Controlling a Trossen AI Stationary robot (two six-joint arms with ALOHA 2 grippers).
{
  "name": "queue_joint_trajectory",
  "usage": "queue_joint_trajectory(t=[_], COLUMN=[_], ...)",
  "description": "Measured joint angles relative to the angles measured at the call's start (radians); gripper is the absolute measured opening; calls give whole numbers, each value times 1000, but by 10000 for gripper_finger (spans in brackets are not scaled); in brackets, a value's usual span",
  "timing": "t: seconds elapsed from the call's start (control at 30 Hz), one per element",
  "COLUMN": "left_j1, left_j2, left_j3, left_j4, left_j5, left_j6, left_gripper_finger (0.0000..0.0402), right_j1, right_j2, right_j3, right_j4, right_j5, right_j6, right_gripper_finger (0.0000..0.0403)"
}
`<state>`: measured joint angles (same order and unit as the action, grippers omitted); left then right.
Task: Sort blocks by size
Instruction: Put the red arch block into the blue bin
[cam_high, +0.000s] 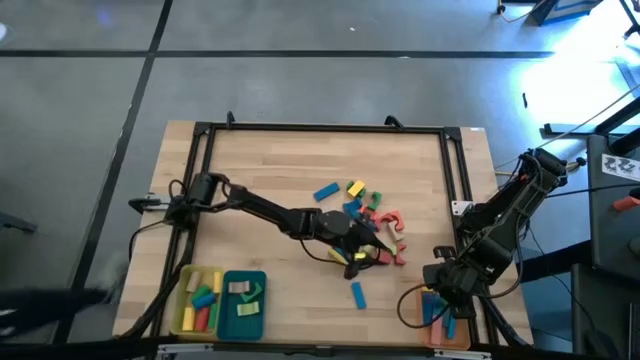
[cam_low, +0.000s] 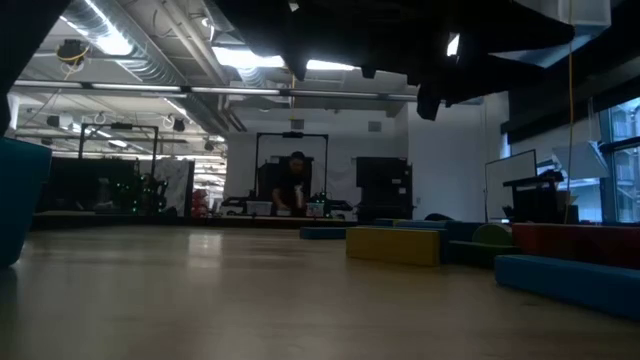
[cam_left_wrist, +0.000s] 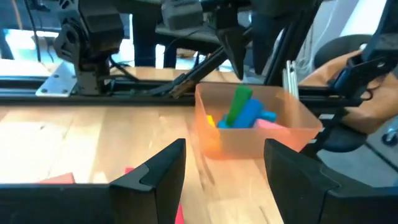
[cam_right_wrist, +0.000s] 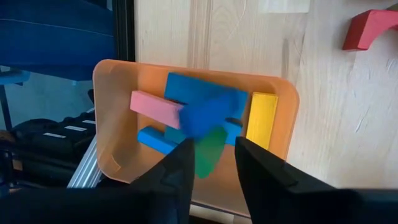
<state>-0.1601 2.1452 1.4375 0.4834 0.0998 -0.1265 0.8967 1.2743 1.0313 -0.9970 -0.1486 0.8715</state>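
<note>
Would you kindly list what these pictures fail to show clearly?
- High view: the left gripper covers part of the block pile; blocks under it are hidden.
- High view: the right gripper overlaps the orange tray, hiding most contents.
- Right wrist view: a blurred blue block above the tray; held or falling is unclear.
- Low view: the right gripper is out of view.

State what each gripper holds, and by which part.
Nothing appears held. The left gripper has open fingers over the loose blocks; the right gripper has its fingers apart above the orange tray, a blue block blurred beneath them.
</note>
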Motion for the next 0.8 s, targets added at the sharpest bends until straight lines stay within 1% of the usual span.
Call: queue_joint_trajectory(t=[0.13, 0.3, 0.43, 0.53, 0.6, 0.67, 0.8], left_j1=[-14, -24, -24, -24, -23, -24, -27], left_j2=[6, 24, 46, 61, 68, 79, 105], left_j3=[0, 2, 10, 39, 62, 80, 93], left_j4=[-11, -22, -40, -41, -74, -90, -98], left_j5=[-48, -98, -108, -111, -112, -112, -112], left_j6=[28, 47, 32, 32, 47, 52, 51], left_gripper_finger=[196, 196, 196, 196, 196, 195, 195], right_j1=[0, 0, 0, 0, 0, 0, 0], right_j2=[0, 0, 0, 0, -1, -1, -1], right_j3=[0, 0, 0, 0, 0, 0, 0], right_j4=[0, 2, 9, 14, 14, 19, 39], right_j5=[0, 1, 10, 10, 17, 64, 241], right_j6=[0, -4, -5, -5, -5, -13, -15], right_gripper_finger=[137, 142, 143, 143, 143, 143, 143])
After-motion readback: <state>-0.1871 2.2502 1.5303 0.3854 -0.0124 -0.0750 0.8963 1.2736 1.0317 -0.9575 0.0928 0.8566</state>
